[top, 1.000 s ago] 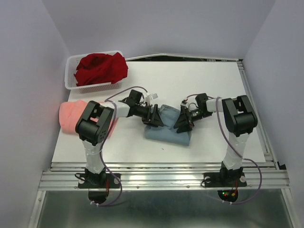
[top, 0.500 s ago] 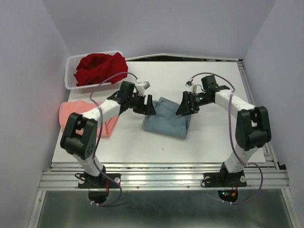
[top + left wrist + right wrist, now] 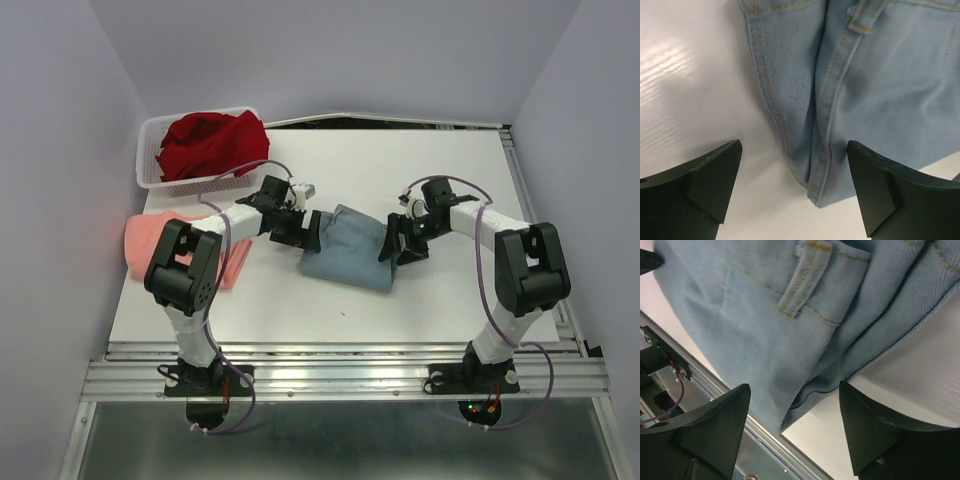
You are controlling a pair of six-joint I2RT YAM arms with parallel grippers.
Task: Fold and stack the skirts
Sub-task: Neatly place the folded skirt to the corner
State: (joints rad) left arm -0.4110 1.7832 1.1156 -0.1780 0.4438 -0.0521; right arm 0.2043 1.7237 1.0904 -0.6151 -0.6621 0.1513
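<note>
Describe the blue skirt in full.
The blue skirt is light denim with tan stitching and a belt loop, folded into a flat, layered rectangle. It lies in the middle of the white table. The open left hand and open right hand straddle its two ends; whether they touch it cannot be told.
</note>
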